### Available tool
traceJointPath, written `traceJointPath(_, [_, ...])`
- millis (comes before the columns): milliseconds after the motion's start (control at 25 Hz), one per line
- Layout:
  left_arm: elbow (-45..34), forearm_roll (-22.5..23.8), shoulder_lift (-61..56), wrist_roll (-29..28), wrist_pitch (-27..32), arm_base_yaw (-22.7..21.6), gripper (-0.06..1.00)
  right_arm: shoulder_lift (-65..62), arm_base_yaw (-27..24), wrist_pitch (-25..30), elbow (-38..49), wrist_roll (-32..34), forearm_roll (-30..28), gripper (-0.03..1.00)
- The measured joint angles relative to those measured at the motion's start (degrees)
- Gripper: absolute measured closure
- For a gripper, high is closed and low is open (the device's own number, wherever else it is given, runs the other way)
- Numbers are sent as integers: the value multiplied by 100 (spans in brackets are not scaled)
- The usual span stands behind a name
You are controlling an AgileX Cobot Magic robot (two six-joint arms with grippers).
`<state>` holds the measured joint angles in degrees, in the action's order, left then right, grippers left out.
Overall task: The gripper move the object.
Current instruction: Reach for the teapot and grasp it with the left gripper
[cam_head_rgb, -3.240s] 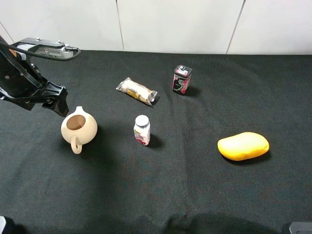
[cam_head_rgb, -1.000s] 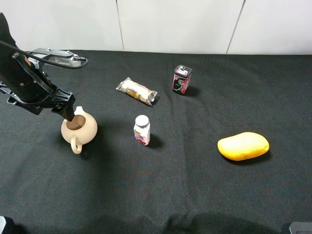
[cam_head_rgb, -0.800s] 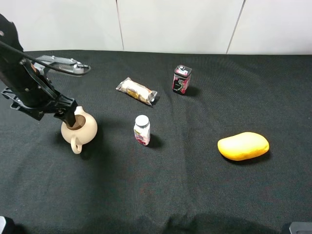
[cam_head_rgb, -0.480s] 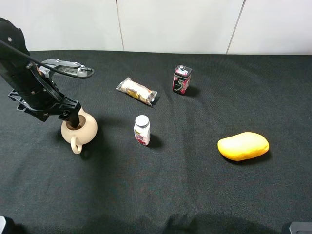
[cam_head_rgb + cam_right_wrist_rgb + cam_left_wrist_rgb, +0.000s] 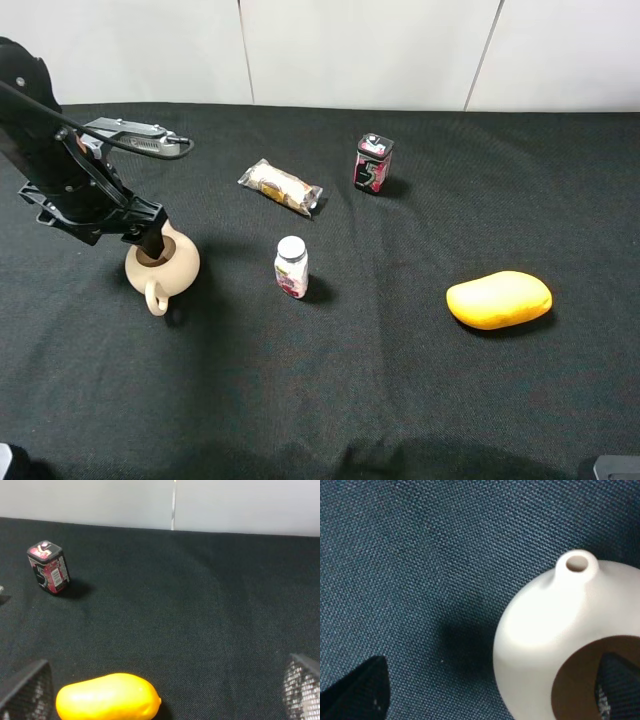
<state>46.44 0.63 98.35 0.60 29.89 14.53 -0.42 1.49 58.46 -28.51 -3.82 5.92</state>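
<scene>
The cream-beige teapot stands upright at the left of the black cloth, with its loop handle toward the front. My left gripper is right over it and open. In the left wrist view, one black finger is inside the teapot's brown top opening and the other finger is outside the wall above the cloth. The short spout points away from the handle. My right gripper is open and empty, far to the right.
A white-capped bottle stands right of the teapot. A wrapped snack and a small red-black can lie further back. A yellow mango-shaped thing lies at the right and also shows in the right wrist view.
My left gripper has moved right and down from beside the teapot until one finger sits in its top opening. The teapot has stayed in place.
</scene>
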Motion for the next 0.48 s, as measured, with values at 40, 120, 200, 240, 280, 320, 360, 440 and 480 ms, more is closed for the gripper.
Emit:
traceJointPath(40, [0, 0, 40, 0, 0, 0, 9, 0, 0, 0, 0, 0, 0, 27])
traceJointPath(120, [0, 0, 193, 0, -1, 0, 9, 0, 0, 0, 0, 0, 0, 27])
traceJointPath(200, [0, -29, 322, 11, -6, 0, 9, 0, 0, 0, 0, 0, 0, 27])
traceJointPath(240, [0, -63, 377, 53, -55, 0, 9, 0, 0, 0, 0, 0, 0, 27])
traceJointPath(280, [0, -63, 378, 69, -87, 0, 9, 0, 0, 0, 0, 0, 0, 27])
traceJointPath(320, [0, -63, 384, 74, -103, 0, 9, 0, 0, 0, 0, 0, 0, 27])
traceJointPath(360, [0, -63, 384, 83, -118, 0, 9, 0, 0, 0, 0, 0, 0, 27])
traceJointPath(440, [0, -63, 384, 85, -136, 0, 9, 0, 0, 0, 0, 0, 0, 27])
traceJointPath(480, [0, -63, 384, 85, -141, 0, 9, 0, 0, 0, 0, 0, 0, 27])
